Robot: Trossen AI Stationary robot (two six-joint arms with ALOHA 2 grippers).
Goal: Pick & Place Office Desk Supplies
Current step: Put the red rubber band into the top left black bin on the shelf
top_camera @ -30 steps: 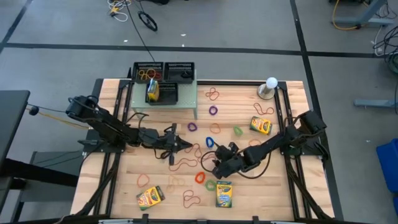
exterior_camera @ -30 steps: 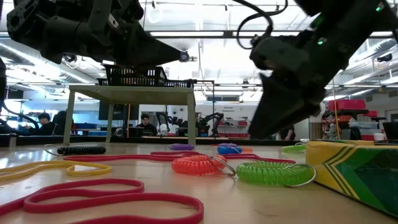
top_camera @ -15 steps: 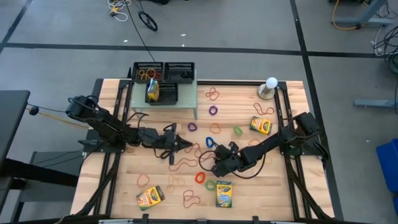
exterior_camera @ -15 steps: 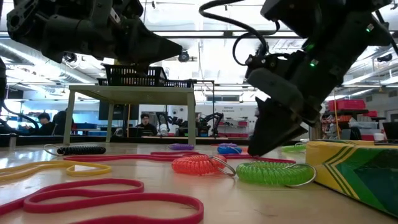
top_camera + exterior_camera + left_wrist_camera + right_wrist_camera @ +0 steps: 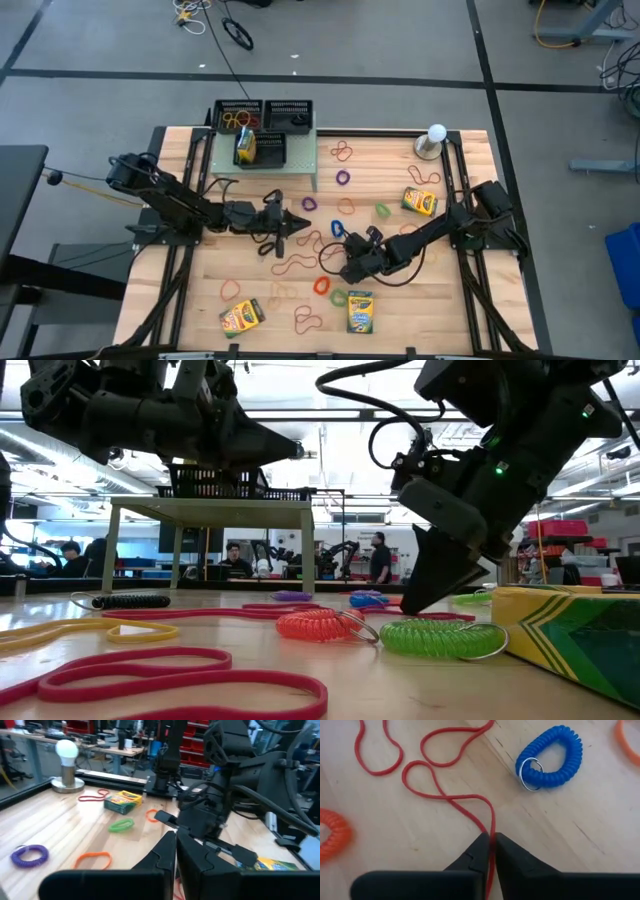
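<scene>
Right end effector (image 5: 490, 842) has just closed, pinching red band (image 5: 445, 795) on counter (image 5: 580, 830) mid-centre beside blue coil (image 5: 550, 757); grasp made, lift next. Left end effector (image 5: 292, 226) hovers closed, empty.

overhead, table-level, two close wrist views

A thin red rubber-band loop (image 5: 447, 790), a blue coiled wrist band (image 5: 550, 757) and an orange coiled band (image 5: 332, 832) lie on pale striped wooden planks (image 5: 560, 835).
</scene>
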